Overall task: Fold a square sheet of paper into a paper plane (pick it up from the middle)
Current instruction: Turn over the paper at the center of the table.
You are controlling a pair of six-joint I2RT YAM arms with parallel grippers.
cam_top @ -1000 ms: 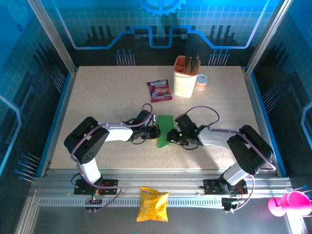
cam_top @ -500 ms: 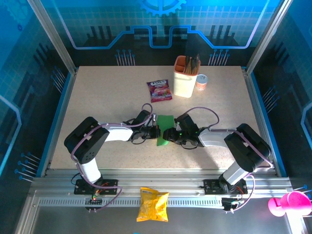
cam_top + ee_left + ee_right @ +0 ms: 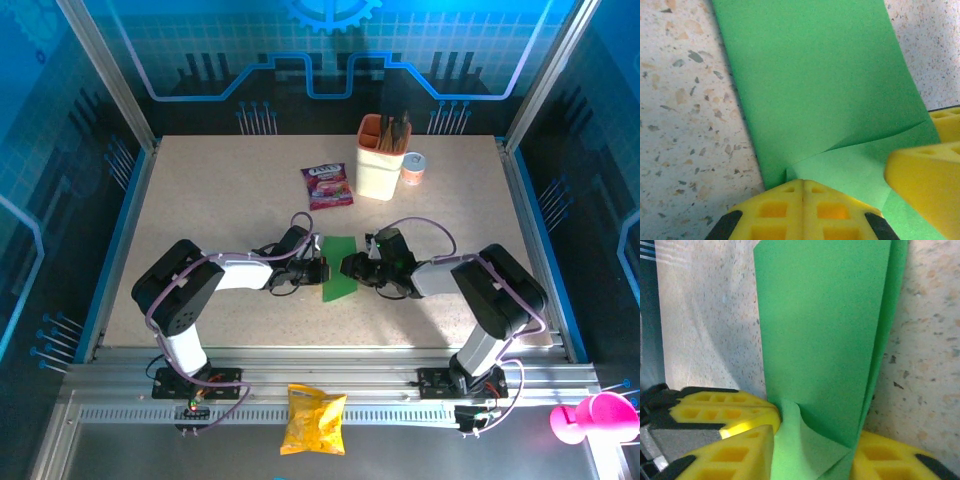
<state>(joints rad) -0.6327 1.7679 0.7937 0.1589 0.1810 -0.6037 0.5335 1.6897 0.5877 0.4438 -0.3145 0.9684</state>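
- We see a speckled beige counter (image 3: 200,200) inside a blue enclosure with glowing line patterns on its walls and an aluminium frame rail (image 3: 330,375) along the near edge.
- At the far side of the counter stand a cream container (image 3: 378,175) with an orange insert and dark utensils, a small can (image 3: 413,168) just beside it on the right, and a purple snack sachet (image 3: 327,186) lying flat to its left.
- A yellow crisp bag (image 3: 313,418) rests in front of the rail, and a pink object (image 3: 590,417) sits at the near right corner.
- The square sheet of paper (image 3: 338,250) lies near the middle of the counter as a narrow bright green strip running from far to near, well apart from the sachet.
- The left end effector (image 3: 322,271) meets the strip from the left. In the left wrist view its yellow pads (image 3: 775,210) are closed together, pinching the near edge of the paper (image 3: 815,85), which creases upward at the pinch.
- The right end effector (image 3: 349,267) meets the strip from the right, directly opposite the left one.
- In the right wrist view its jaws stand narrowly apart with the folded paper (image 3: 820,340) and a curled corner between them. The paper touches both pads (image 3: 890,460), but we cannot tell whether it is firmly clamped.
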